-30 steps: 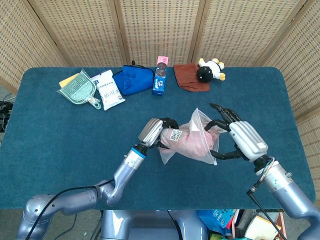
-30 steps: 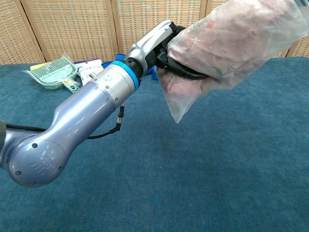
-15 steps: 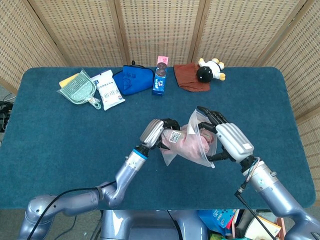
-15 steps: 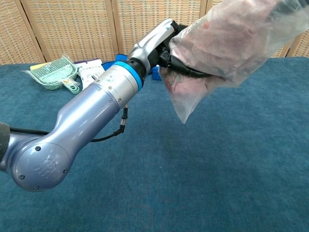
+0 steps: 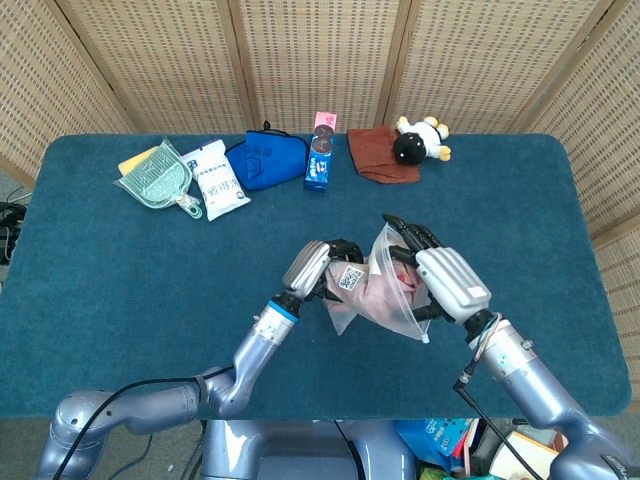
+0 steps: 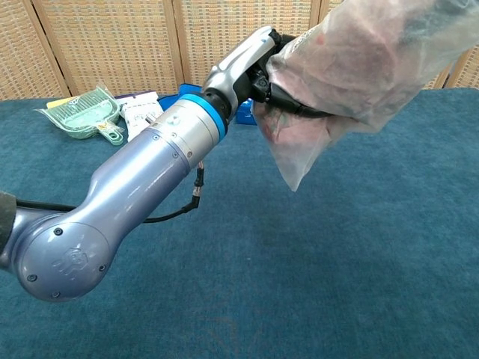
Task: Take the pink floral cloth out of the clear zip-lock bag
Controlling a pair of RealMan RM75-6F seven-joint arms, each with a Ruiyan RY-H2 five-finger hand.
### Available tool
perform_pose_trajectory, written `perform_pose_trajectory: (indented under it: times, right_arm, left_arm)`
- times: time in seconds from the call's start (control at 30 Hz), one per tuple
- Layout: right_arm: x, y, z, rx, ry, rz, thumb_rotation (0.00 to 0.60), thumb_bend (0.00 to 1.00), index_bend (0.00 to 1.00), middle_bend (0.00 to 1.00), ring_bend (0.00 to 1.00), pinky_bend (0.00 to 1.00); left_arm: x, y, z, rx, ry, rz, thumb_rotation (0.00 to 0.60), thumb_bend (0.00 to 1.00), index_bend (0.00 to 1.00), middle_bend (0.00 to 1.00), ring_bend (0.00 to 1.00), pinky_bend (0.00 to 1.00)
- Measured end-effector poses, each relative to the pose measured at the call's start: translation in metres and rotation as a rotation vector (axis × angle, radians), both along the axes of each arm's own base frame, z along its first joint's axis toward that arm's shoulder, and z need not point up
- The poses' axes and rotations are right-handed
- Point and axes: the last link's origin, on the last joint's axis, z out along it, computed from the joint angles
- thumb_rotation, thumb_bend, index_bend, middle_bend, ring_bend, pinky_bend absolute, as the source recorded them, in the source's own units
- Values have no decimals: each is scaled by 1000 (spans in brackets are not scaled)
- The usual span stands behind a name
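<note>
I am gripping the bag (image 5: 375, 295) aloft in my left hand (image 5: 318, 268) while my right hand (image 5: 440, 280) is working fingers into its mouth, apparently not yet grasping, to pinch the cloth (image 6: 352, 56) next.

The zip-lock bag (image 5: 375, 290) is hanging above the middle of the table (image 5: 120, 290), with the cloth (image 5: 385, 285) sitting inside it. The left hand (image 5: 322, 266) is holding it from the left while the right hand (image 5: 440, 280) is lying against its right side.
</note>
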Motion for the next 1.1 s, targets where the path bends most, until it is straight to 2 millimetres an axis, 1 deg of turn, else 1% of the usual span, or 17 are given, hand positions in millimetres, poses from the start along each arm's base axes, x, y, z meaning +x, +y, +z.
perform_pose_trajectory:
  times: [0.1,0.2,0.23,0.27,0.3,0.33,0.37,0.47,0.53,0.57,0.67,0.87,0.97,1.1]
  right_arm:
    - [0,1,-1,1,5,9,600,142,270,0,0,0]
    - [-1,1,-1,-2,14,16,600,140,271,0,0,0]
    - [-1,0,-1,-4,15,16,600,141,290,0,0,0]
    - [-2,0,-1,-6,15,17,600,150,332,0,0,0]
    - [-2,0,-1,-8,13,18,600,182,375,0,0,0]
    - [-1,0,-2,-10,8,18,600,266,454,0,0,0]
    - [-1,0,-2,-16,-1,19,600,388,527,0,0,0]
    - [-1,0,-5,-37,-25,26,600,680,636,0,0,0]
    - [-1,0,-6,-46,-34,29,600,801,665,0,0,0]
    - [-1,0,-6,-50,-38,30,600,844,673,0,0,0]
    - [-2,0,-8,-54,-49,34,600,878,683,0,0,0]
    - [-3,3,-13,-37,-73,41,600,879,698,0,0,0]
    - [-3,6,-16,-19,-97,47,600,878,705,0,0,0]
    - [-5,8,-24,19,-132,56,600,878,706,0,0,0]
  left_arm:
    - [0,0,1,0,-2,3,600,181,667,597,491,530]
    - [1,0,2,-3,-9,5,600,181,667,597,491,530]
    - [1,-1,2,-4,-11,6,600,181,667,597,491,530]
    - [1,-1,3,-5,-14,7,600,181,667,597,491,530]
    - [2,-1,3,-7,-17,8,600,181,667,597,491,530]
    - [2,-2,3,-10,-20,9,600,180,667,597,491,530]
    - [2,-2,3,-13,-23,10,600,180,667,597,491,530]
    - [2,-3,4,-20,-32,13,600,181,667,597,491,530]
    - [2,-3,5,-21,-36,14,600,181,666,597,491,530]
    - [2,-3,6,-21,-38,14,600,181,667,597,491,530]
    - [1,-4,8,-19,-44,14,600,181,667,598,491,530]
    - [-7,-4,14,4,-44,23,600,181,667,597,491,530]
    - [-15,-5,16,26,-24,18,600,180,667,598,491,530]
    - [-32,-10,20,80,25,1,600,181,667,590,491,530]
